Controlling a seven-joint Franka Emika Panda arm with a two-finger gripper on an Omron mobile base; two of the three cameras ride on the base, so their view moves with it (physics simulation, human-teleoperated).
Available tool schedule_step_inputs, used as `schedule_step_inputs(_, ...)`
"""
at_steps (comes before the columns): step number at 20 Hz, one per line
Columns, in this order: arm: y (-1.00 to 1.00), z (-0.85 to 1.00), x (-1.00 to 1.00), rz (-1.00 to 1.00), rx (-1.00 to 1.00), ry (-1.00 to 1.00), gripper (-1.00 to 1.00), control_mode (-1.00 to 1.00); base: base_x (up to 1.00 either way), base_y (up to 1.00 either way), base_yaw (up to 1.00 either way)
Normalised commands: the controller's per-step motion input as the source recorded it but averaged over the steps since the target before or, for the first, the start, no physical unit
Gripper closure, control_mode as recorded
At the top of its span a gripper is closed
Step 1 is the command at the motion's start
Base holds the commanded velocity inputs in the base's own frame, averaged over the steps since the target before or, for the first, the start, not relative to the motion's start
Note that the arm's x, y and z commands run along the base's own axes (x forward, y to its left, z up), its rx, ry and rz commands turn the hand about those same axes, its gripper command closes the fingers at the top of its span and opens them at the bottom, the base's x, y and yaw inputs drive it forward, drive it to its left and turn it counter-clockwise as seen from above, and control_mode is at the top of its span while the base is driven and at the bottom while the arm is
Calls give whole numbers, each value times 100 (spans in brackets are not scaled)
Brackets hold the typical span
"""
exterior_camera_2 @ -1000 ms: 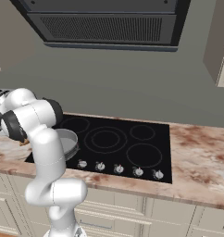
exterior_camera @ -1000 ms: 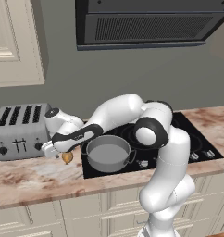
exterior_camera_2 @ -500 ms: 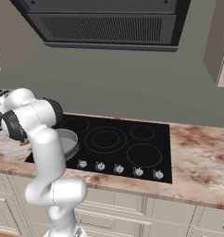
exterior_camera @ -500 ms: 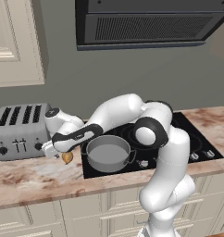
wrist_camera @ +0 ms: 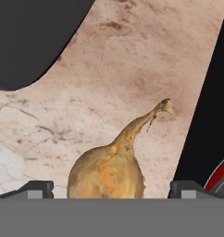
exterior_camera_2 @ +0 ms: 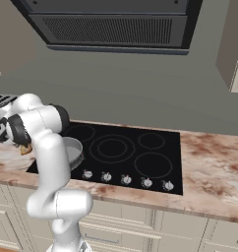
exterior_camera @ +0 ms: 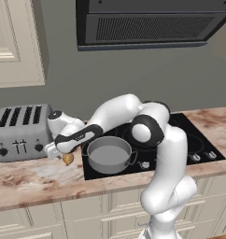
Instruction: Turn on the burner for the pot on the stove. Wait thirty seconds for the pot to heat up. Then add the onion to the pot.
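on counter: 1 onion [wrist_camera: 107,173] btwn wide-open gripper [wrist_camera: 111,189] tips, not gripped; 1 pot [exterior_camera: 108,155] on stove [exterior_camera_2: 135,152].

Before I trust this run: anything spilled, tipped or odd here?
Nothing stands out. The pot sits upright on the stove, and the onion lies whole on the counter between the open claw's fingers.

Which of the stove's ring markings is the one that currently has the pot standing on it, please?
The front-left ring of the stove, nearest the toaster: the pot covers it, while the other rings lie bare.
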Motion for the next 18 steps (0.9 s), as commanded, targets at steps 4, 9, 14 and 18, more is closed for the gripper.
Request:
schedule_step_inputs(4, 0, -28, 0, 0, -5, 0, -100, -100, 0, 0, 0)
schedule_step_inputs(9, 1, -27, 0, 0, -7, 0, -100, -100, 0, 0, 0)
schedule_step_inputs(14, 3, -7, 0, 0, -2, 0, 100, -100, 0, 0, 0)
schedule_step_inputs(18, 0, 58, -5, 4, 12, -1, 100, -100, 0, 0, 0)
